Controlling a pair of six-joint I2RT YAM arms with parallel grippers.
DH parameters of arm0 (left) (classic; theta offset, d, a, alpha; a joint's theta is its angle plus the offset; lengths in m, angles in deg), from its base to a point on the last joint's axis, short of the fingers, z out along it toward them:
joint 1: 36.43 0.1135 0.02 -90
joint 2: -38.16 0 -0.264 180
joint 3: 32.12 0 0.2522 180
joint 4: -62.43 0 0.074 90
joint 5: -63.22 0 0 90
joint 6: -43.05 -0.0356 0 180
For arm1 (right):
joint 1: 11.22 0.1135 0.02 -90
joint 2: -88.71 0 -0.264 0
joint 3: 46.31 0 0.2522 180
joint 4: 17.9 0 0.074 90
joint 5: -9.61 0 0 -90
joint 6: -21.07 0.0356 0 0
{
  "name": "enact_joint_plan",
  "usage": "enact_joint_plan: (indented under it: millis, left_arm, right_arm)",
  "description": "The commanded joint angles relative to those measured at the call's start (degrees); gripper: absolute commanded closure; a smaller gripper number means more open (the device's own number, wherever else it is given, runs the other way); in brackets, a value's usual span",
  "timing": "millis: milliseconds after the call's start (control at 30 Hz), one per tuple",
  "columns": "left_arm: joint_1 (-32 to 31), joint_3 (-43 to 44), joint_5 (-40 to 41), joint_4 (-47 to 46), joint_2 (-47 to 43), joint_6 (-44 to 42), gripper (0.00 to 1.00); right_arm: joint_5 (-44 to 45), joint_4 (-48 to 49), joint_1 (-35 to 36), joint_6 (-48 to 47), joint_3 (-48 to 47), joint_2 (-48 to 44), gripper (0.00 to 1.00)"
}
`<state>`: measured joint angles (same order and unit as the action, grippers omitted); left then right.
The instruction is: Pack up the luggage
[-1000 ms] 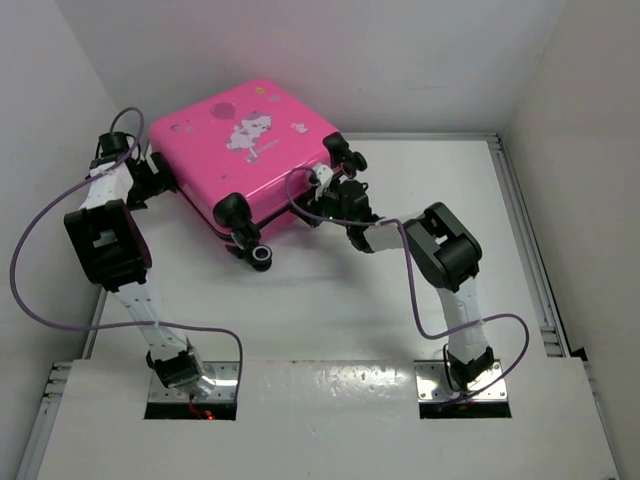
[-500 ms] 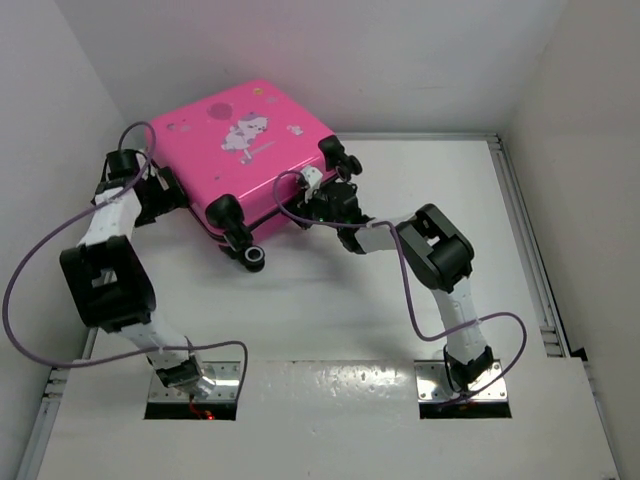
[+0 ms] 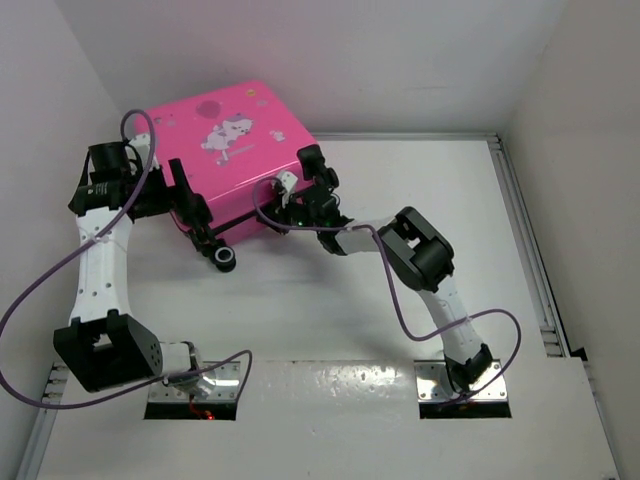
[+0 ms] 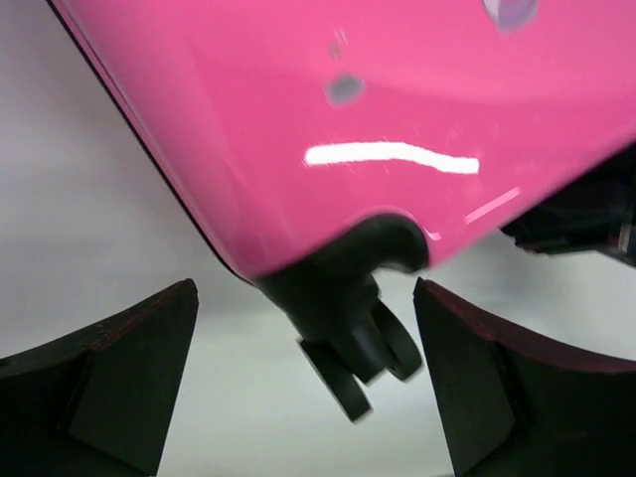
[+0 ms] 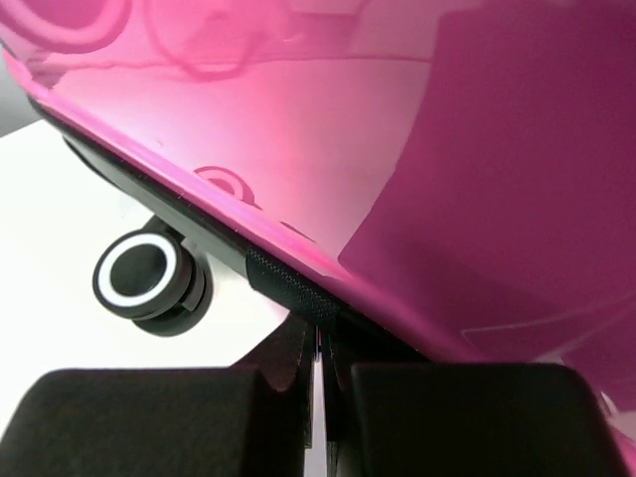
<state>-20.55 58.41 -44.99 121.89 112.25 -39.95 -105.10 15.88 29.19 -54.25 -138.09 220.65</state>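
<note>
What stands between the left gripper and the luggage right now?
Nothing visible. The left gripper is open and the pink luggage lies directly ahead. Only the luggage's own black wheel shows between the gripper's fingers.

Pink shell of the luggage (image 3: 225, 150): hard, smooth, very glossy, with a white streak of light right across it in the left wrist view. Its wheel (image 5: 149, 278) looks like smooth black plastic with a white ring and a faint sheen. The zipper (image 5: 288, 283) along the edge is finely textured, dull black. On the left gripper (image 4: 303, 298), the fingers (image 4: 119, 388) are matt and dark. The table (image 3: 330, 300) is flat matt white, and the base plates (image 3: 465, 385) at the bottom of the frame are bare grey metal.
</note>
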Motion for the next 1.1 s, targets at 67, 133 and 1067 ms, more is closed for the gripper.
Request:
enact_joint_plan:
  millis: [67,133,1067]
  left_arm:
    - [-2.0,-2.0,-1.0,8.4,-3.0,-1.4,0.07]
    - [-2.8,-3.2,0.3,9.0,-3.5,-0.7,0.07]
    - [-0.8,-10.4,9.0,-3.9,4.7,16.3,0.84]
  right_arm:
    - [4.8,11.0,1.0,-1.8,-5.5,-1.9,1.0]
    - [6.5,11.0,1.1,-2.8,-4.9,-2.4,1.0]
    - [30.9,13.3,0.1,-6.3,10.3,-11.1,1.0]
